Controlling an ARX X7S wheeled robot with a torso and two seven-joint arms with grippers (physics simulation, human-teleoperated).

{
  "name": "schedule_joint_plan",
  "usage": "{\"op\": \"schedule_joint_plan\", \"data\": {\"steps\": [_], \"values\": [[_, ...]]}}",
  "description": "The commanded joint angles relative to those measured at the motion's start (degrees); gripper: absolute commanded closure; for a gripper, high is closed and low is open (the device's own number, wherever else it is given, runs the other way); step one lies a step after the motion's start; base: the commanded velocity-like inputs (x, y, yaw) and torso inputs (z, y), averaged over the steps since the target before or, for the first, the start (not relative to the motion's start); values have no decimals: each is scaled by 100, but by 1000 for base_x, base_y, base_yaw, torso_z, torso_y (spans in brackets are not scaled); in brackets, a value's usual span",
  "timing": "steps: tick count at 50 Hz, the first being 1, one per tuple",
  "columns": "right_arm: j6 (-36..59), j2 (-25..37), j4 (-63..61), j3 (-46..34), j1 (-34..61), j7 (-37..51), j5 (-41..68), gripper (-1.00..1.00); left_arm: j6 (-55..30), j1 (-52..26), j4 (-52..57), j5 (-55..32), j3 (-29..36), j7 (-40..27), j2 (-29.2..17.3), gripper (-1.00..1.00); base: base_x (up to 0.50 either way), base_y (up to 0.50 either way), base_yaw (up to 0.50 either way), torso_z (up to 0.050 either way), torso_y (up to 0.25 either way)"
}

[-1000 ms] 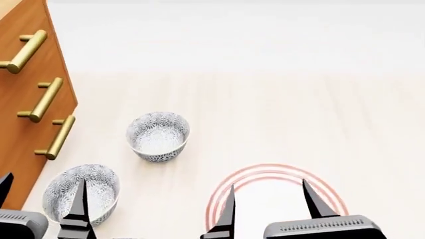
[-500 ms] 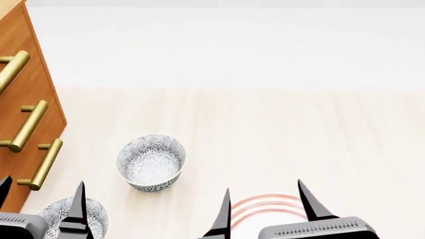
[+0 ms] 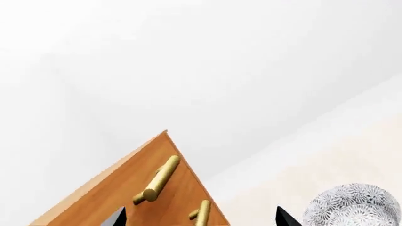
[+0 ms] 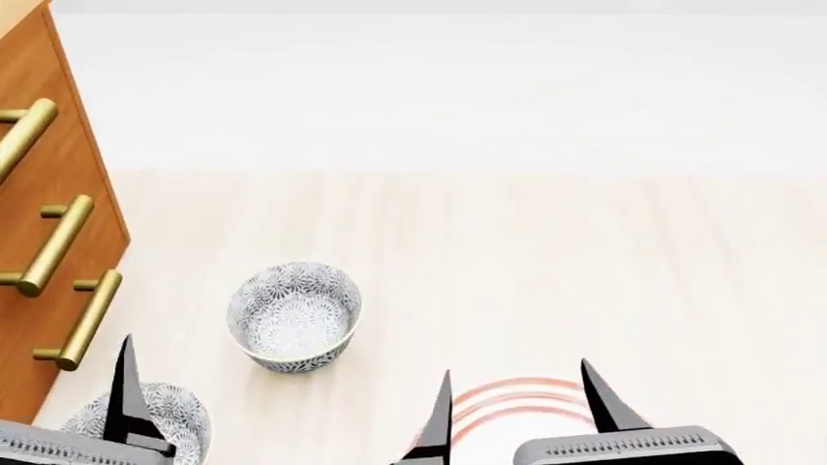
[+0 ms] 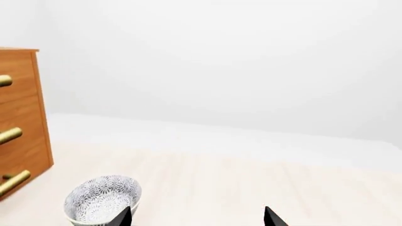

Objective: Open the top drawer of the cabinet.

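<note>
- No brand, label or writing can be read on anything in view.
- The cabinet [image 4: 45, 194] stands at the far left of the head view, cut off by the frame edge; its orange-brown front faces right, toward the open floor.
- The top drawer [image 4: 19, 92] is the uppermost of three fronts; its brass bar handle [image 4: 26, 136] runs off the left edge. The front looks flush with the two below it, so the drawer reads as closed.
- In the left wrist view the cabinet's top corner [image 3: 164, 134] points up, with the top handle [image 3: 157, 179] just under it.
- The left gripper [image 4: 65, 387] sits at the bottom left of the head view, only one dark fingertip [image 4: 126, 383] plainly visible there; the left wrist view shows two tips set wide apart with nothing between them, so it is spread. It hangs clear of the cabinet, well below the top handle.
- The right gripper [image 4: 517, 407] has its fingers spread and empty, over a plate with red rings [image 4: 517, 399].
- A patterned bowl [image 4: 294, 315] stands on the pale floor [image 4: 582, 262] near the cabinet's lower corner; a second bowl [image 4: 174, 417] lies under the left gripper.
- To the right of the bowls and beyond them the floor is bare up to the white wall.
</note>
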Motion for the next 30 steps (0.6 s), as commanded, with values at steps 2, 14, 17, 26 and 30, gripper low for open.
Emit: {"op": "schedule_joint_plan", "data": {"steps": [2, 14, 17, 26, 30], "values": [[-19, 54, 39, -100, 16, 24, -57, -100, -431, -686, -261, 2839, 2025, -30, -1110, -100, 0, 0, 0, 0, 0], [-142, 64, 199, -205, 20, 13, -133, -100, -399, -787, -558, 3170, 2451, 338, -1358, -100, 0, 0, 0, 0, 0], [-128, 68, 204, -212, 32, 21, -128, -100, -424, -829, -551, 3154, 2411, 377, -1358, -100, 0, 0, 0, 0, 0], [-276, 80, 319, -239, -18, -3, -159, -100, -499, -951, -537, 2986, 2204, 512, -1373, -100, 0, 0, 0, 0, 0], [-260, 89, 323, -250, -8, 4, -153, -100, -518, -1531, -882, 2976, 2239, 931, -1289, -100, 0, 0, 0, 0, 0]]}}
